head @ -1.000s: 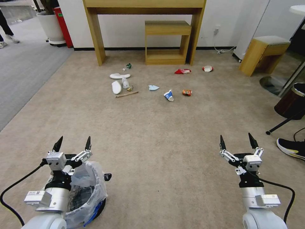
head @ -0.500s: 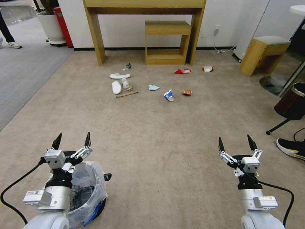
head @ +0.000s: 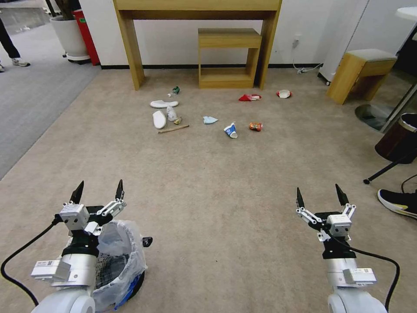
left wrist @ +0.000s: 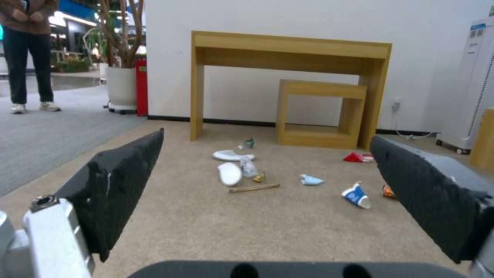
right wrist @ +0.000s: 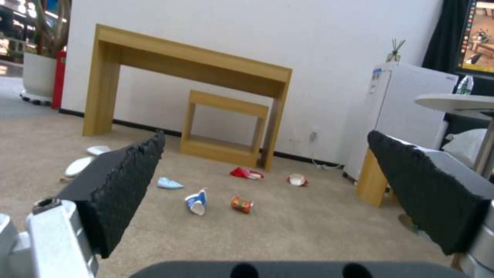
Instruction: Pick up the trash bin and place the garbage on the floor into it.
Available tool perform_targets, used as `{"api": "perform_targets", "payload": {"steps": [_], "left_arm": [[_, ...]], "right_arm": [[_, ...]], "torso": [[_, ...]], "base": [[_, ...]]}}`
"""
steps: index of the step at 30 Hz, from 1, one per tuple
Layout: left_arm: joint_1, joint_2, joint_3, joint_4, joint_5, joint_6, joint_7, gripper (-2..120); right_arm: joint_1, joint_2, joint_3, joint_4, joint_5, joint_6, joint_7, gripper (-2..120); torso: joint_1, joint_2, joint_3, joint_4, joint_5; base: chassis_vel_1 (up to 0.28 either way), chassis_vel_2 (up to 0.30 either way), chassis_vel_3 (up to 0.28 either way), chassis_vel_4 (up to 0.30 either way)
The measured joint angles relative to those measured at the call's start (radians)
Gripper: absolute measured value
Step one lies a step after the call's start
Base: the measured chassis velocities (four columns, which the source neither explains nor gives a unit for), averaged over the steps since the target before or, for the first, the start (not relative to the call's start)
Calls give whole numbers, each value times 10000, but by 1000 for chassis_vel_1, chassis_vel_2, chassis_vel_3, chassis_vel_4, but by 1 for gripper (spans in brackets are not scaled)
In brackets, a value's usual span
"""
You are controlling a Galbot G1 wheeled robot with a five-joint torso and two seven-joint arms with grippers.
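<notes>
The trash bin [head: 124, 256], lined with crinkled clear plastic, stands on the beige floor [head: 217, 187] at the near left, partly hidden under my left arm. My left gripper [head: 99, 191] hovers open just above its far rim, holding nothing. My right gripper [head: 319, 196] is open over bare carpet at the near right. The garbage lies far ahead: two white slippers [head: 163, 104] [head: 159, 119], a green-label bottle [head: 174, 91], a wooden stick [head: 173, 129], a blue face mask [head: 210, 119], a blue-white cup [head: 230, 130] [left wrist: 356, 195] [right wrist: 197, 201], an orange can [head: 256, 126], a red wrapper [head: 249, 97] and a red-white cup [head: 283, 93].
A wooden desk [head: 197, 8] with a small shelf unit [head: 228, 56] stands against the far wall. A wooden stool [head: 360, 71], a dark wood-look bin [head: 397, 139], a stand's leg [head: 386, 167] and a person's shoe [head: 397, 202] are at the right. Grey carpet [head: 30, 95] runs along the left.
Both arms shifted only slightly. Both grippers stay open. The litter and bin have not moved.
</notes>
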Motion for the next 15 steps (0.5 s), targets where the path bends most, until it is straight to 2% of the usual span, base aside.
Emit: {"api": "perform_targets", "payload": {"steps": [15], "left_arm": [[41, -58, 1, -98, 74, 22, -1, 100]], "right_arm": [[63, 17, -69, -57, 0, 70, -29, 100]], "torso": [[0, 0, 0, 0, 0]], "base": [[0, 0, 0, 0]]}}
